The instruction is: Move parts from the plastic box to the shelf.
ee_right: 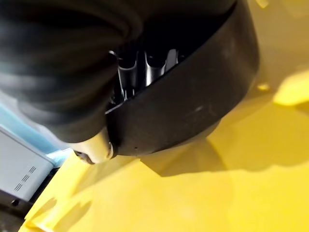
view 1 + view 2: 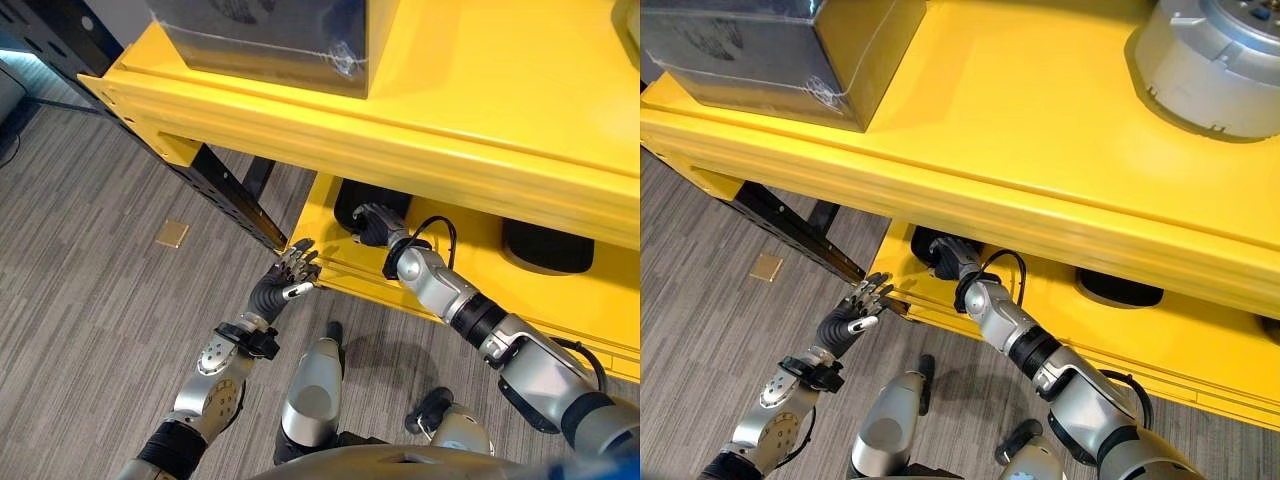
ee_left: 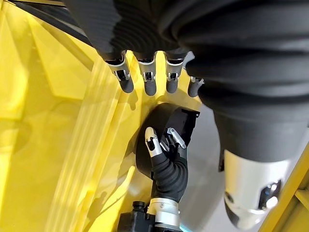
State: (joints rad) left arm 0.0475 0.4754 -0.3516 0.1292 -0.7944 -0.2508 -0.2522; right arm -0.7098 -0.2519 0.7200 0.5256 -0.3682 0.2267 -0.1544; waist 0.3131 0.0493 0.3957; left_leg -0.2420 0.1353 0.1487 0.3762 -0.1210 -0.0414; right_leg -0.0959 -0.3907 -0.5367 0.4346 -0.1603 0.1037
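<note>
1. Step in hand: the right hand [image 2: 372, 224] is reaching under the upper deck of the yellow shelf [image 2: 480, 110], at centre frame in the eye views, and is setting a black part [image 3: 164, 140] onto the lower level. Judged as the placing stage of one transfer.
2. Right hand, state: fingers are lying over the face of the black part, thumb apart; in its own wrist view they are tucked behind the part's rim. Whether it is gripping or merely resting cannot be told.
3. Left hand [image 2: 290, 272]: sitting left of centre, just beside the lower shelf's front lip, fingers straight and relaxed, holding nothing.
4. Task item: dark, matt, thin-walled hollow part with a rounded front; resting on the lower level, at centre frame.
5. Neighbouring stock: a second dark rounded part [image 2: 545, 247] is sitting at right on the same level; a grey box [image 2: 770, 50] is occupying the top deck, upper left; a silver round part [image 2: 1210, 60] upper right.
6. Next move, as judged: releasing the part, then drawing the arm out clear of the deck edge.
</note>
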